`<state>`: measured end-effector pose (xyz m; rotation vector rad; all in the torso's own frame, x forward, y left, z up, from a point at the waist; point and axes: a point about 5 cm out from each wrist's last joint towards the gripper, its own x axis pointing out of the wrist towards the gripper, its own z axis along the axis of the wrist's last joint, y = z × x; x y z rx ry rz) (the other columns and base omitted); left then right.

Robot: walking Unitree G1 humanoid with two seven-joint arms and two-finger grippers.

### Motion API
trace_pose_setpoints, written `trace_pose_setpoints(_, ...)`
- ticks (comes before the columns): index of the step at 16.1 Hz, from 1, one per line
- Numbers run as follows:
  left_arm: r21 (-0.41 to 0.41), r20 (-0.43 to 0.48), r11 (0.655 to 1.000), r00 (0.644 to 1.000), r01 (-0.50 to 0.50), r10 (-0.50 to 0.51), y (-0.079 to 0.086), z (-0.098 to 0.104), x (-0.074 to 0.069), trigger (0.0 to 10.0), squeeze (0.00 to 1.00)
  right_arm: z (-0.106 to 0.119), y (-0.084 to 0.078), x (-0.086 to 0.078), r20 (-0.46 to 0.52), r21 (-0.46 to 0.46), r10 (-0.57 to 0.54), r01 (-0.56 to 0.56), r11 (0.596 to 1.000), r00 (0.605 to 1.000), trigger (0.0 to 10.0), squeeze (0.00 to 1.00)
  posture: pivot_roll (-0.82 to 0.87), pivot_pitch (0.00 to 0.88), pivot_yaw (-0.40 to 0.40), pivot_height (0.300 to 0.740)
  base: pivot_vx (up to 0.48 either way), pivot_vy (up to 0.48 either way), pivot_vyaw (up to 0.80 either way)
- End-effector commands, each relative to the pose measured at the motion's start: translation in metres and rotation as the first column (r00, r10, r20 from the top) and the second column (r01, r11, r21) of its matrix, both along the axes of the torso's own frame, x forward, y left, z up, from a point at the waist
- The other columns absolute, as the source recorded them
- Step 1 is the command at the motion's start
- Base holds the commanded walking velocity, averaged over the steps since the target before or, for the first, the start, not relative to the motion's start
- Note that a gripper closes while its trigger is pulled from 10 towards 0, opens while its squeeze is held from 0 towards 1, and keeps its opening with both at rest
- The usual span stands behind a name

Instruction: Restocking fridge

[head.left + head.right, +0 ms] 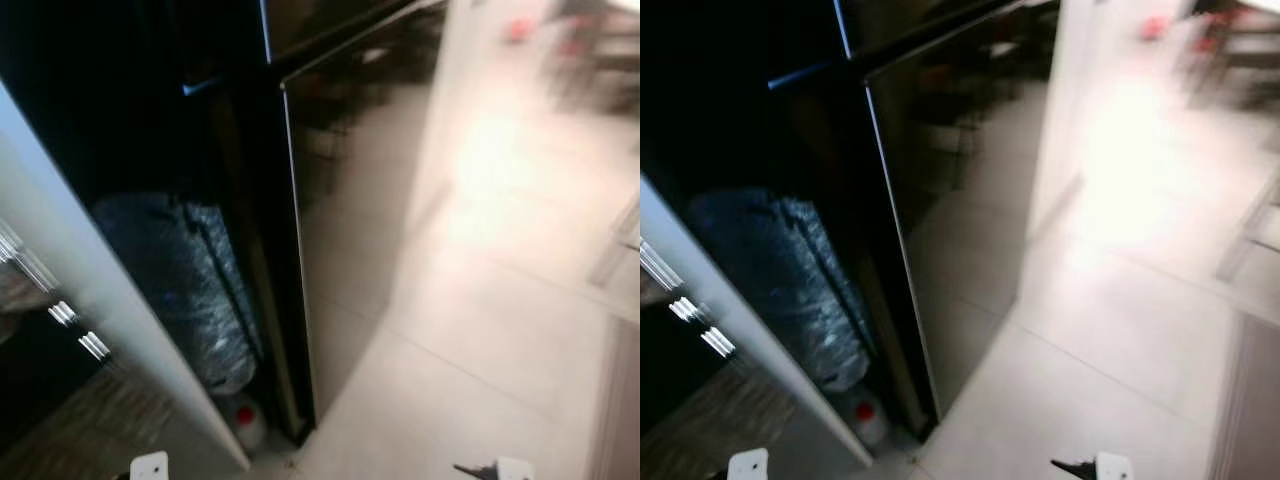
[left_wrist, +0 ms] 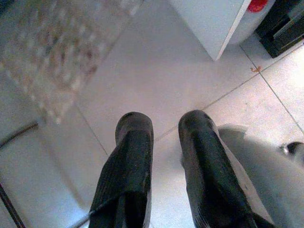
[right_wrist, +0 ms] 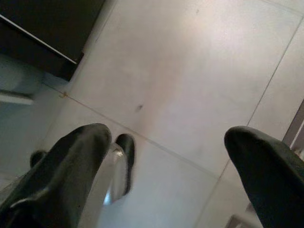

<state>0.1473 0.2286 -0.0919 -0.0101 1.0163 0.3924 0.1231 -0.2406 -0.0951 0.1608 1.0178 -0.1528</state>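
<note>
Both grippers hang empty over floor tiles (image 3: 190, 95), left gripper (image 2: 164, 126) slightly parted, right gripper (image 3: 166, 137) wide; head views show the black fridge (image 1: 340, 200).

We find no text, label, brand, number or sign that can be read anywhere in these pictures. The head views are blurred.
</note>
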Motion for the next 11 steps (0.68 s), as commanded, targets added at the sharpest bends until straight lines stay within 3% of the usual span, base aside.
trace_pose_setpoints(1, 0.012, -0.034, 1.000, 0.999, 0.014, -0.014, 0.0057, -0.0022, -0.0092, 10.0, 0.00, -0.0002, 0.0064, 0.0041, 0.009, 0.032, 0.013, -0.013, 0.999, 1.000, 10.0, 0.00, -0.08, 0.000, 0.027, 0.740, 0.000, -0.480, 0.00)
trace_pose_setpoints(7, 0.013, -0.048, 1.000, 0.999, 0.023, -0.023, 0.0065, -0.0032, -0.0123, 10.0, 0.00, -0.0005, 0.0062, 0.0038, 0.006, 0.031, -0.006, 0.005, 0.999, 1.000, 10.0, 0.00, -0.08, 0.000, 0.027, 0.740, 0.000, -0.470, 0.00)
trace_pose_setpoints(11, -0.006, -0.037, 1.000, 0.999, 0.022, -0.022, 0.0040, -0.0030, -0.0097, 10.0, 0.00, -0.0003, -0.0012, -0.0001, -0.001, -0.006, -0.060, 0.060, 0.998, 0.998, 10.0, 0.00, -0.08, 0.000, 0.027, 0.740, 0.000, 0.000, 0.00)
